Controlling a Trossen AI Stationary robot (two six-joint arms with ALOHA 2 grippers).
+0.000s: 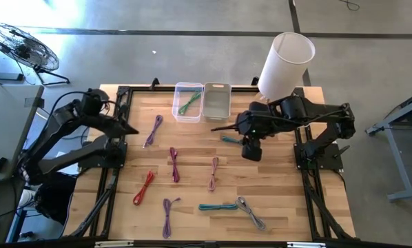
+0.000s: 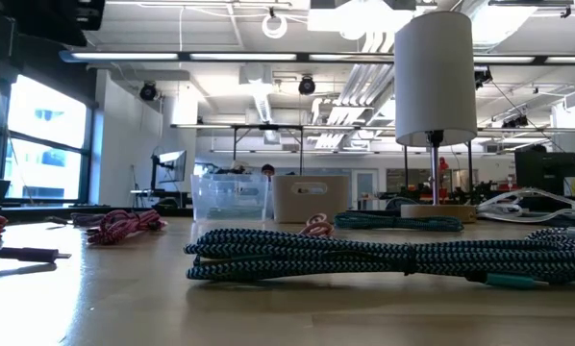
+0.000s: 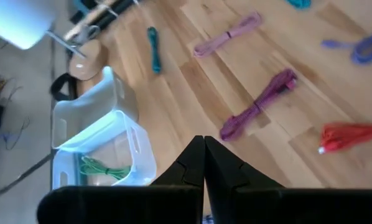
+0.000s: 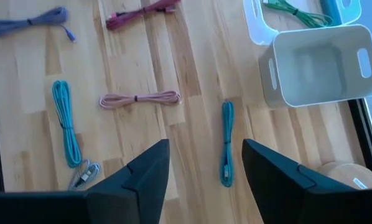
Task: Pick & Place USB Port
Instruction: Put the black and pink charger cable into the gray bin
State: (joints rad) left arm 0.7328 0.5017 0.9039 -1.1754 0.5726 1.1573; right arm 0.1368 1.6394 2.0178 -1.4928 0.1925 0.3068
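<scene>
Near the far edge of the tabletop [image 1: 275,207], a little right of its middle, the right gripper [image 4: 204,168] hangs above a short teal cable [image 4: 227,151], its two fingers spread apart with nothing between them. The cable lies just ahead of the white bin [image 4: 320,68] and the clear bin [image 1: 187,101], which stand side by side at the far edge, the clear one already holding a green cable [image 1: 189,102]. In the right wrist view the teal cable shows in the gap between the fingers, its long axis running roughly along the line of sight and so across the line on which the fingers close; judged from this, a straight descent would put one finger on each side of it. The right arm is plainly the nearer one: the left gripper [image 3: 204,163], fingers pressed together and holding nothing, is moving over the table's left edge, well apart from this cable. In the high view the right arm covers only one end of the teal cable, leaving more than half of it showing. The lamp [image 1: 283,65] at the far right corner stands close behind the arm. Whether the cable's plug lies at the end nearer the bins cannot be told.
</scene>
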